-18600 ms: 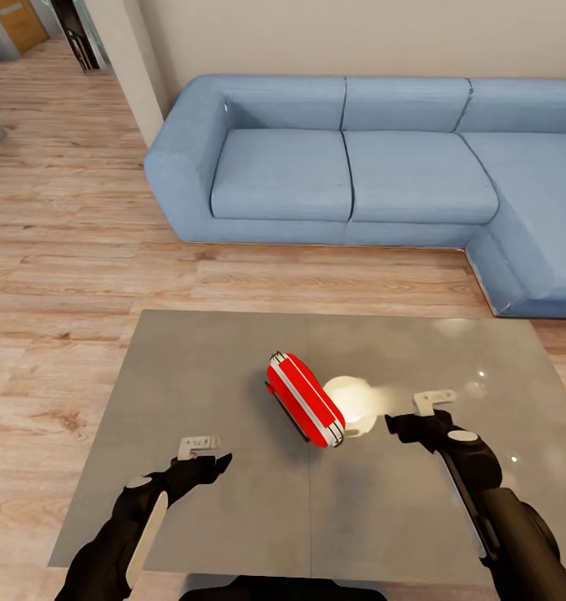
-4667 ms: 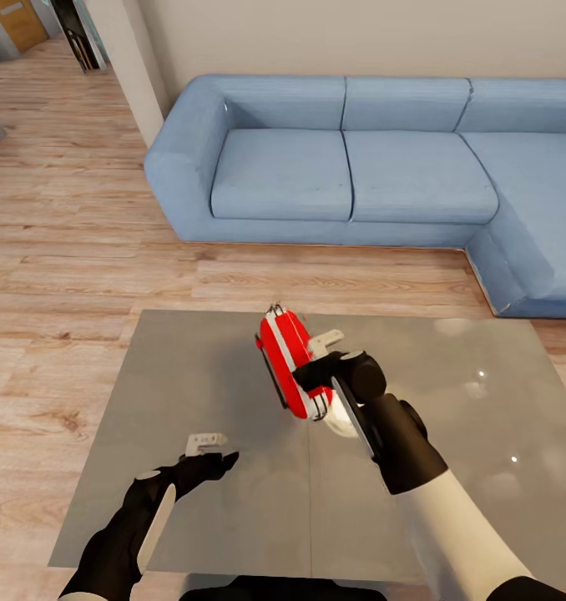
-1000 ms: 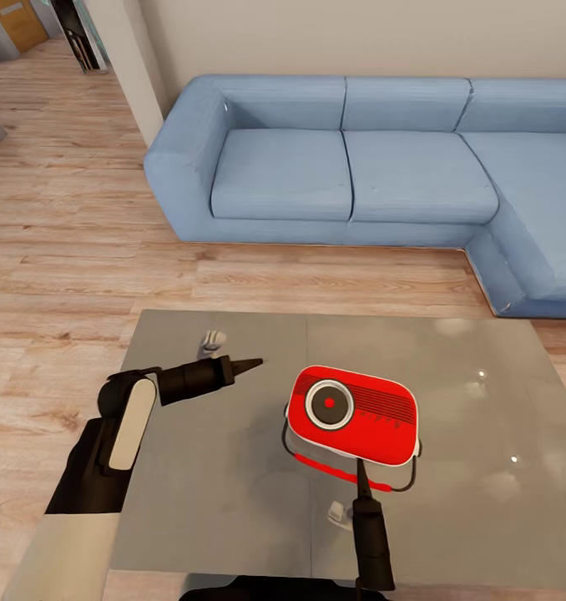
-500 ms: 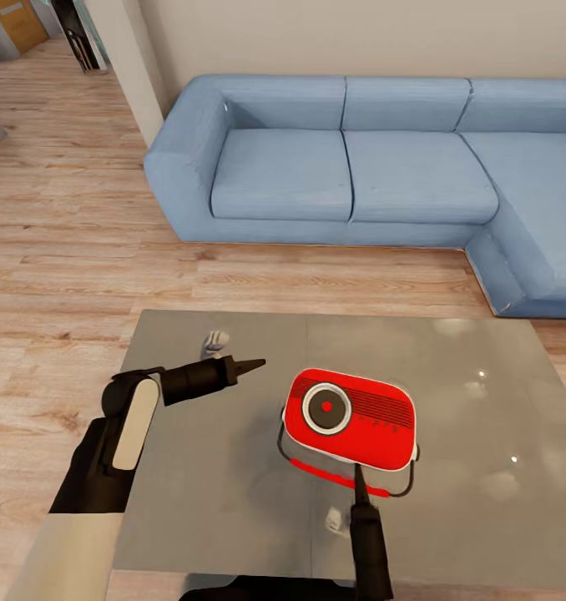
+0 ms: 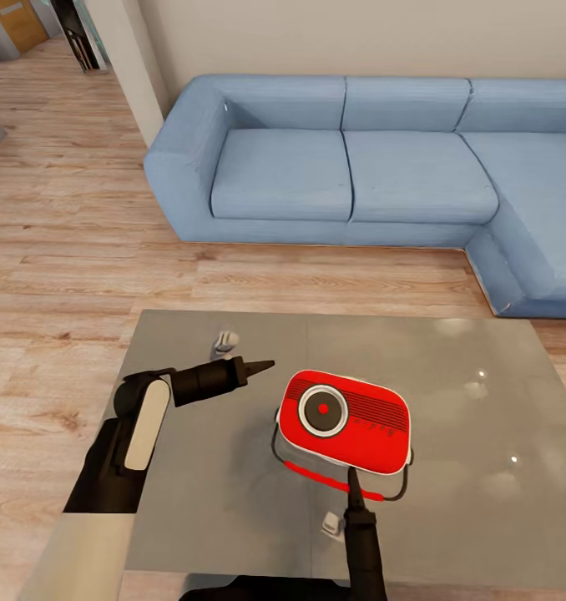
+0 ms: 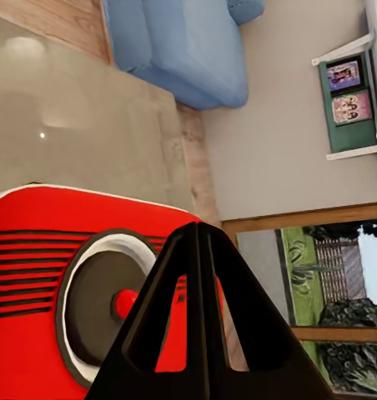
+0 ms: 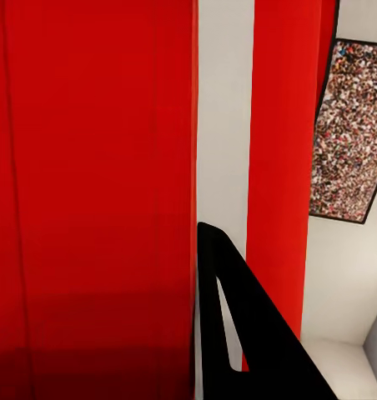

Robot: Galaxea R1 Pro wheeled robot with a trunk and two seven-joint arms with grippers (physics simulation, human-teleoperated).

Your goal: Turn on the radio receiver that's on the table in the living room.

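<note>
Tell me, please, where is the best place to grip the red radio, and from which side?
Probably the radio's thin loop handle along its near lower edge, approached from the robot's side: it stands clear of the body, while the wide face offers a gripper little.

Small red rounded radio receiver (image 5: 346, 420), round dial facing up, red centre dot; tilted above glossy grey table (image 5: 216, 492).

Your radio receiver (image 5: 344, 421) hides the right gripper (image 5: 351, 478) tip; the sofa (image 5: 358, 175) is cut off at frame right.
</note>
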